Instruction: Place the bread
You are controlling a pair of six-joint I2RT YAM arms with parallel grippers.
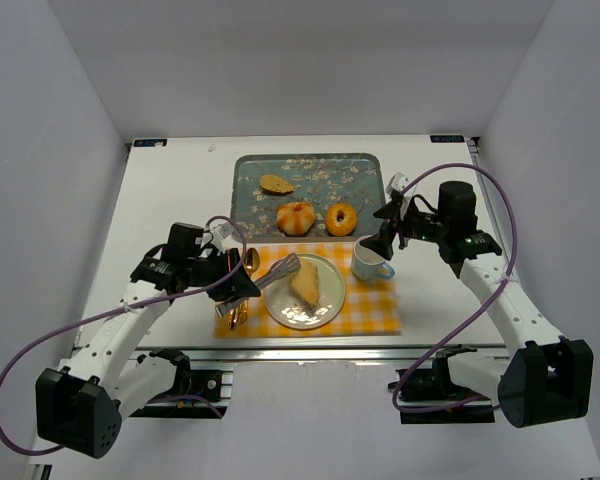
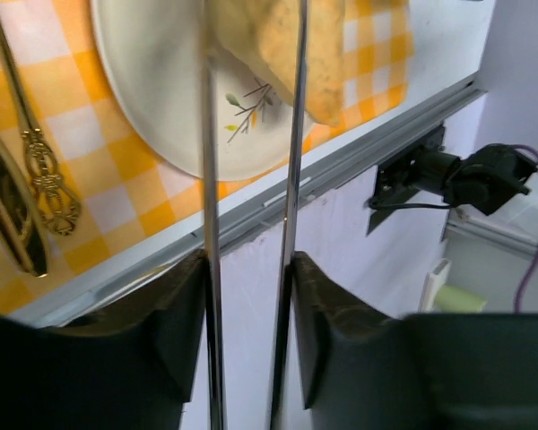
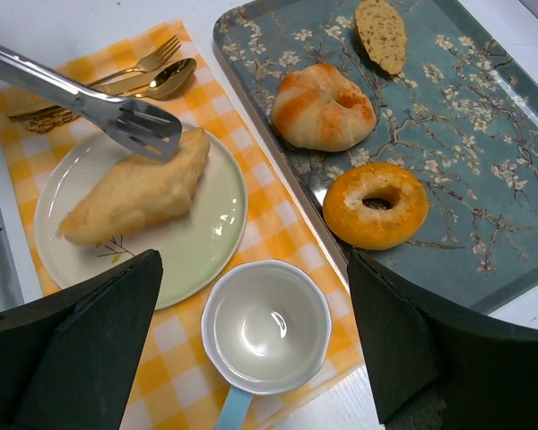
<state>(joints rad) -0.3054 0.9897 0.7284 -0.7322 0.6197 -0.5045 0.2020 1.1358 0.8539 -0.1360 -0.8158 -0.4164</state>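
Observation:
The bread (image 1: 305, 285), a pale golden-tan tapered pastry, lies on the white plate (image 1: 298, 318) on the yellow checked mat. It also shows in the left wrist view (image 2: 287, 54) and in the right wrist view (image 3: 134, 193). My left gripper (image 1: 242, 290) (image 2: 248, 269) is shut on metal tongs (image 1: 278, 272) (image 2: 206, 179). The tongs' head (image 3: 143, 130) rests at the bread's far end; I cannot tell whether it pinches the bread. My right gripper (image 1: 388, 245) (image 3: 251, 269) is open and empty above the white cup (image 3: 264, 327).
A flowered tray (image 1: 310, 170) behind the mat holds a round bun (image 1: 296, 217), an orange ring doughnut (image 1: 340, 217) and a flat light-tan piece (image 1: 276, 184). A gold fork and spoon (image 3: 152, 76) lie left of the plate. The cup (image 1: 370, 262) stands right of the plate.

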